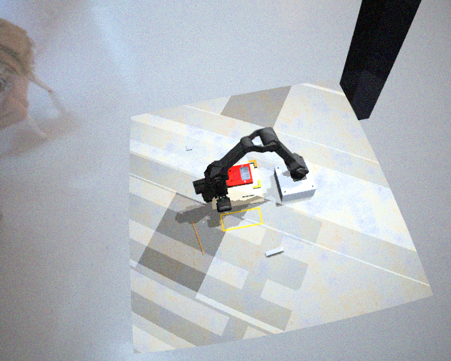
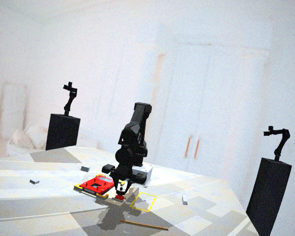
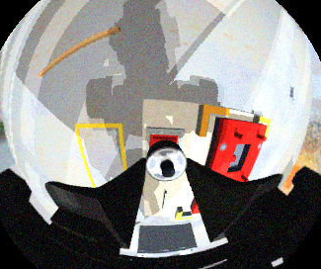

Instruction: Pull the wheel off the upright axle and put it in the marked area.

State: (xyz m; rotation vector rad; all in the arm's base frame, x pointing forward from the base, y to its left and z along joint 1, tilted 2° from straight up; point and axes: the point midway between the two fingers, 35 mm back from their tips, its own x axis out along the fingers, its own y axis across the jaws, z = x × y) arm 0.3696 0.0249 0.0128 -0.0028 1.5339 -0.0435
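Presently the end effector is gripping the wheel; lifting straight up off the axle, before heading toward the nine-o'clock yellow marked area, is advisable.

no text, label, brand, number or sign can be read in any view; the flat red square part on the tabletop shows only blurred grey patches.
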